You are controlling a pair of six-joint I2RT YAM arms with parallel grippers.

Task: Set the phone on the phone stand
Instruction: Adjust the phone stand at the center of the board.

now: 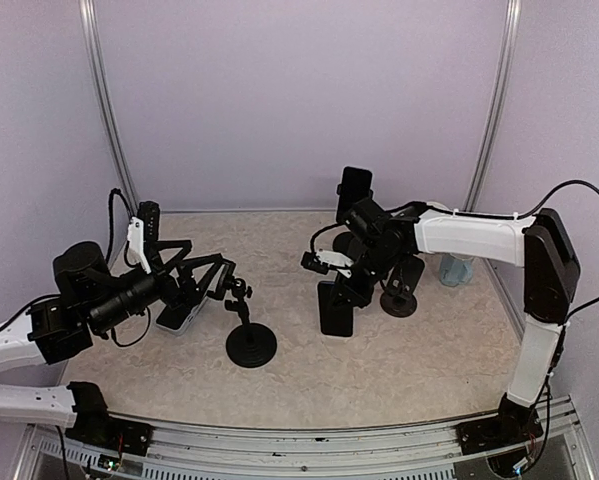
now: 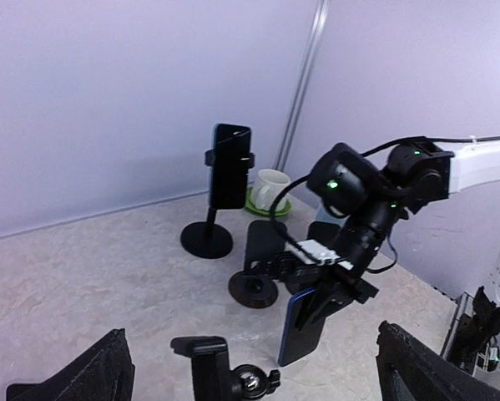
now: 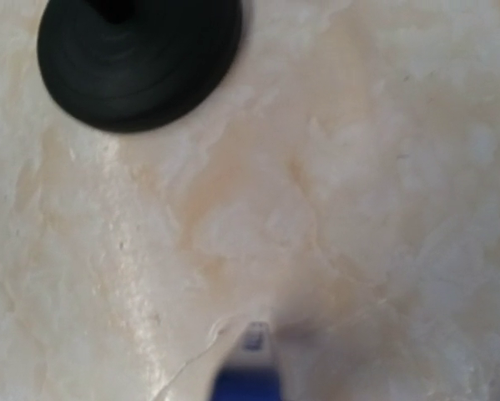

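My right gripper (image 1: 344, 288) is shut on the top of a dark phone with a blue edge (image 1: 334, 310). It holds the phone upright, lower end just above the table. The phone shows in the left wrist view (image 2: 304, 322), and as a blurred blue edge at the bottom of the right wrist view (image 3: 245, 380). The empty phone stand (image 1: 249, 342), with a round black base and a clamp head (image 2: 206, 361), stands left of the phone. My left gripper (image 1: 201, 272) is open and empty just left of the clamp, which shows between its fingers (image 2: 74, 376).
A second phone sits clamped in a stand (image 1: 355, 192) at the back. Another black stand (image 1: 399, 300) is right of the held phone. A cup (image 1: 457, 268) stands at the right, and a white mug on a green saucer (image 2: 270, 188) at the back. The stand base (image 3: 137, 58) shows at the upper left of the right wrist view.
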